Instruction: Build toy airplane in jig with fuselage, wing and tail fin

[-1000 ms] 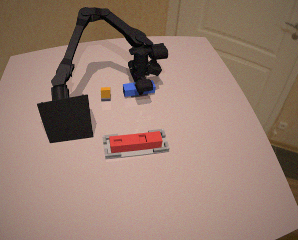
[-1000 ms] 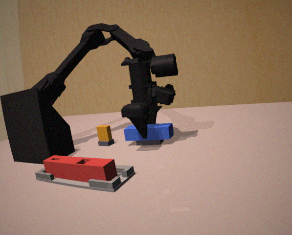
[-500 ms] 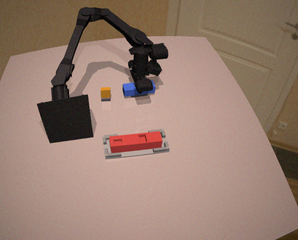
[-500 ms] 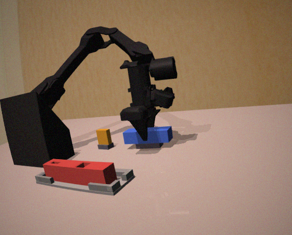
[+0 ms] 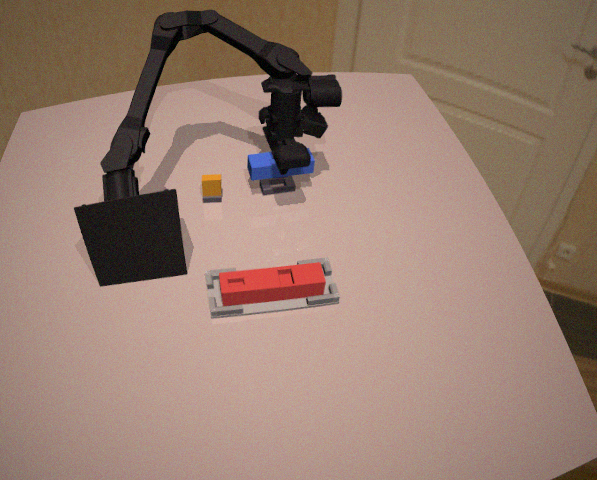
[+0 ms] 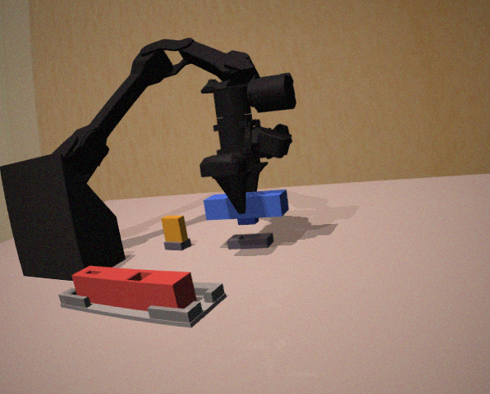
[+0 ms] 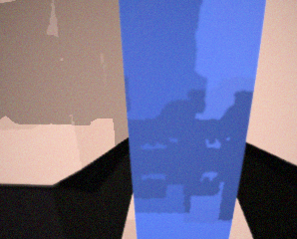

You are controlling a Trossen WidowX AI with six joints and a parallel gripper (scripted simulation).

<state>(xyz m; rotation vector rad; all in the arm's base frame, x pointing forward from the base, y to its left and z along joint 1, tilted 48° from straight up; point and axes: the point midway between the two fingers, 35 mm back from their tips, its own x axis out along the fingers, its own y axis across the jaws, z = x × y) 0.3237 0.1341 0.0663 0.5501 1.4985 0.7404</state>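
The red fuselage sits in the grey cradle, its two top sockets open and empty. The blue wing is held level in the air above its dark holder, with its tab showing underneath in the exterior view. My gripper is shut on the wing near its middle, one finger on each long side. The orange tail fin stands upright in a small dark holder. The fin's tab is hidden.
The wing's dark holder stands on the table just below the lifted wing. The fin's small holder is between it and the arm's black base. The cradle lies nearer the front in the top view.
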